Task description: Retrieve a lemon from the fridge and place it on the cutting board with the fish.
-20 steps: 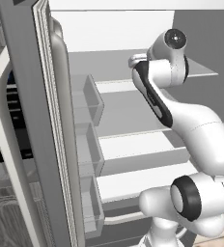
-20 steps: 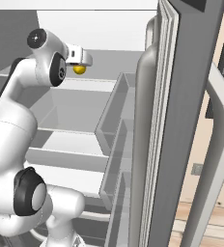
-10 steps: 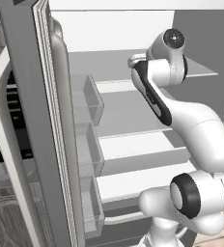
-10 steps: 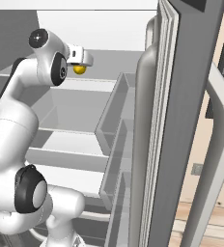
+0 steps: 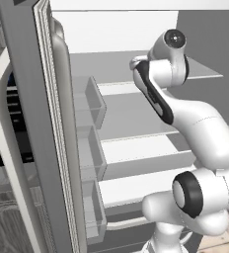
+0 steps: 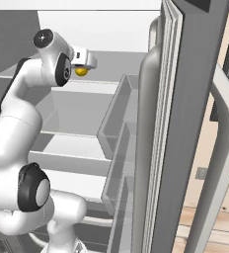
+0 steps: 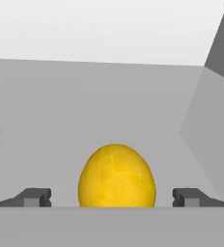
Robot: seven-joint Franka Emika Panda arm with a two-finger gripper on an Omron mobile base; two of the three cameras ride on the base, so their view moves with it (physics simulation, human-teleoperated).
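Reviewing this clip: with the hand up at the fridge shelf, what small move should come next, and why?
Probably close the jaws. In the hand view the lemon sits centred between the open gripper fingertips, with a gap on each side, so it looks lined up for a grasp on the fridge shelf.

lemon (image 7: 117, 176): bright yellow, egg-shaped, smooth with faint facet lines; sits on an upper shelf inside the fridge.
fridge (image 6: 185, 123): grey, both doors swung open; white interior, clear shelves, bins on the doors.
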